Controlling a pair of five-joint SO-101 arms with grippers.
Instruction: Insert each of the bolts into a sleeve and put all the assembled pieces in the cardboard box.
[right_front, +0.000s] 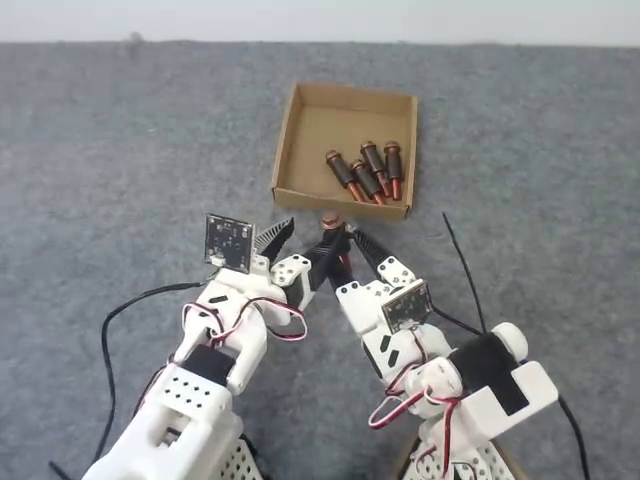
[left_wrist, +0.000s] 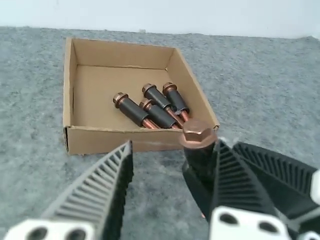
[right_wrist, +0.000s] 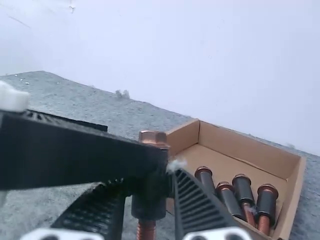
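Observation:
A copper bolt (right_front: 329, 220) stands upright in a black sleeve (right_front: 327, 256) just in front of the cardboard box (right_front: 340, 200). My right gripper (right_front: 348, 240) is shut on this sleeve (right_wrist: 148, 192); the bolt head (right_wrist: 153, 137) sticks out above its fingers and the thread below. My left gripper (right_front: 300, 240) is open beside it. In the left wrist view the sleeve (left_wrist: 199, 162) rests against one finger (left_wrist: 225, 175) of the left gripper (left_wrist: 172, 150), and the other finger (left_wrist: 107, 182) is well apart. Several assembled pieces (right_front: 365, 172) lie in the box (left_wrist: 110, 140).
Grey carpet (right_front: 120, 160) covers the table all around the box. A thin black cable (right_front: 462, 270) runs along the carpet to the right of the right arm. A white wall (right_wrist: 200, 50) stands behind the box (right_wrist: 240, 145).

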